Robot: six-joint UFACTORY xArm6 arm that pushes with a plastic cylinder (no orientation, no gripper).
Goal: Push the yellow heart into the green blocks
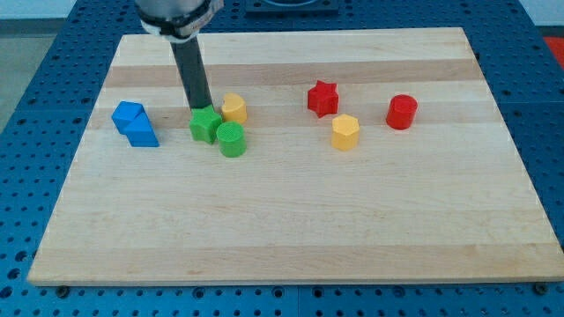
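The yellow heart (234, 108) sits left of the board's middle, touching the top right of the green star (205, 125). The green cylinder (232, 139) lies just below the heart and against the star's right side. My tip (201, 108) is at the star's top edge, a little to the left of the yellow heart. The dark rod rises from there to the view's top.
Two blue blocks (134, 124) lie together at the view's left. A red star (322, 98), a yellow hexagon (345, 132) and a red cylinder (401, 112) lie to the right. The wooden board (291, 229) rests on a blue perforated table.
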